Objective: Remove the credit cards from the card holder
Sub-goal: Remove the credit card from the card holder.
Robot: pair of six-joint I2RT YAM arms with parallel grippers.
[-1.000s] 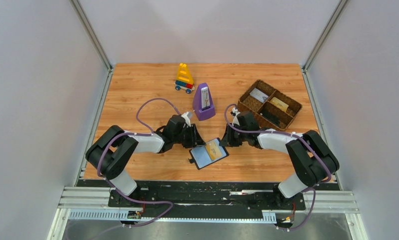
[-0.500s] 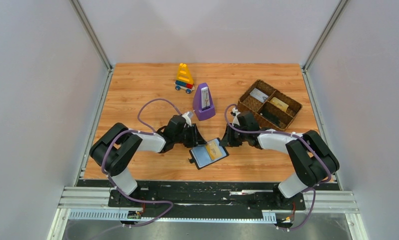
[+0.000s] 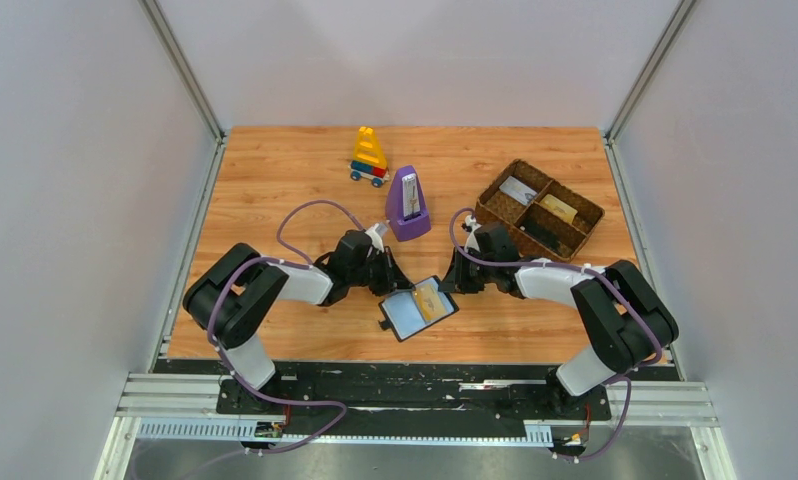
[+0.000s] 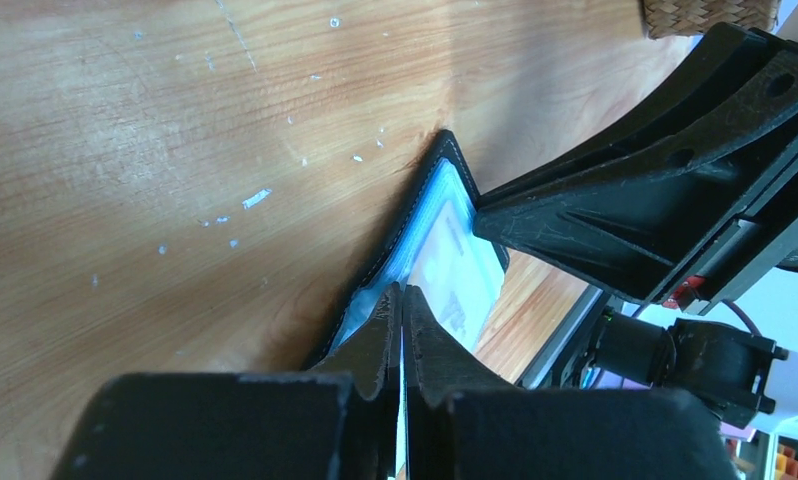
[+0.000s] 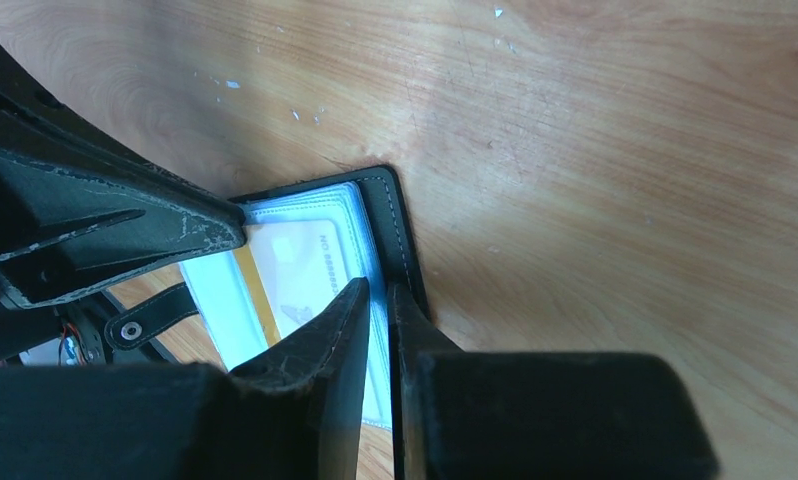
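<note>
ROBOT ARMS WORK AT AN OPEN WALLET: A black card holder (image 3: 418,308) is seen lying open on the wooden table (image 3: 275,180), just below the centre of the overhead view, flanked by two robot arms. The left claw (image 4: 400,297) is clenched on the holder's edge at the bottom of its wrist view, where a thin pale leaf appears to be pinched between the tips. The right claw (image 5: 378,292) is closed to a narrow slit over the opposite black rim, which is grasped together with the clear sleeve beside it. A yellow-orange credit card (image 5: 300,262) is shown tucked under that clear sleeve, left of centre in the right wrist view. The card is judged light, thin, stiff and slick, and likely to cling inside its pocket. It is best taken by an exposed short edge and slid out flat. The holder is judged soft and floppy, so it needs to be pinned down while the card is drawn.
</note>
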